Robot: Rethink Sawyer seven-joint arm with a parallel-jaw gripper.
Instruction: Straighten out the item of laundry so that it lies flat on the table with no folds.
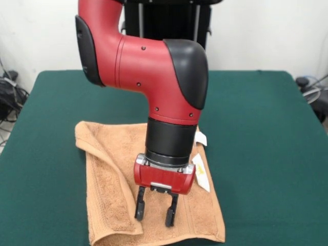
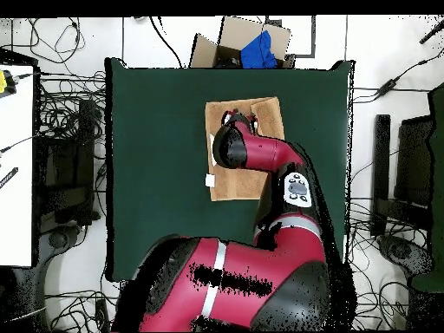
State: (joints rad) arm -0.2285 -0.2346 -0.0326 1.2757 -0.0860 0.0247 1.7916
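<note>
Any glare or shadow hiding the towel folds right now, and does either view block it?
Front view: even light, no glare; the towel shows its folded left side clearly, with soft shadow under the open gripper. The arm covers the towel's middle. Overhead view: the arm hides much of the towel, and the folds are hard to read there; the table looks uniformly dark.

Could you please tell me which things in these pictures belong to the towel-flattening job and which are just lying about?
Belonging to the job:
- towel, with a fold along one side
- green table
- gripper, fingers apart above the towel
- white tags at the towel's edge

Just lying about:
- cardboard box with a blue thing, beyond the table
- cables on the floor
</note>
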